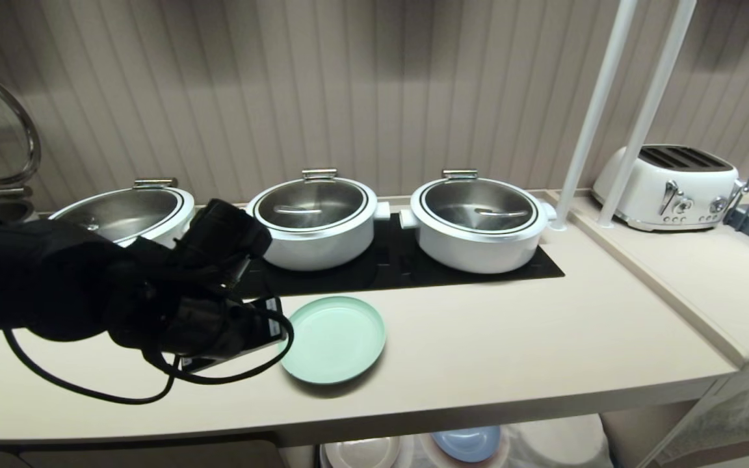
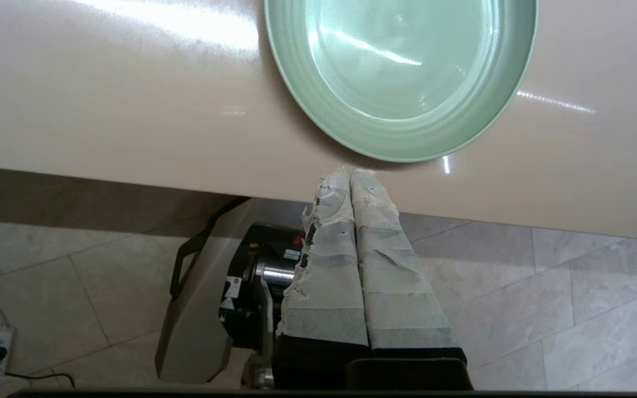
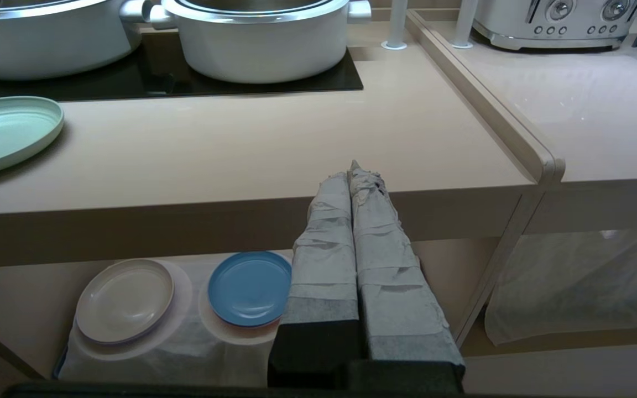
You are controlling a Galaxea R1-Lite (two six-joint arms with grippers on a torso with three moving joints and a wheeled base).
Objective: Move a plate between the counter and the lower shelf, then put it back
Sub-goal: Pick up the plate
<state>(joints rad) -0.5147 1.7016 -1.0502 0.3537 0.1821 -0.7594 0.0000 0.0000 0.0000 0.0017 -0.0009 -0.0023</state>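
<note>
1. Both grippers have their jaws pressed together and hold nothing: the left gripper (image 2: 350,176) points at the plate (image 2: 401,72), and the right gripper (image 3: 353,168) hangs in front of the counter (image 3: 274,149), well apart from the plate.
2. Only the right wrist view shows the lower shelf (image 3: 31,287) properly, with a cream plate (image 3: 125,301) and a blue plate (image 3: 250,287) side by side on a white cloth (image 3: 186,337).
3. Only the head view shows the whole row of white pots (image 1: 316,224) behind the plate, and a toaster (image 1: 670,187) far to the plate's right.
4. Only the left wrist view shows the tiled floor (image 2: 545,309) below the counter edge.
5. Lying flat on the counter near its front edge, the plate sits lower than the left fingertips (image 2: 363,182), which hover well above the counter and do not touch it.
</note>
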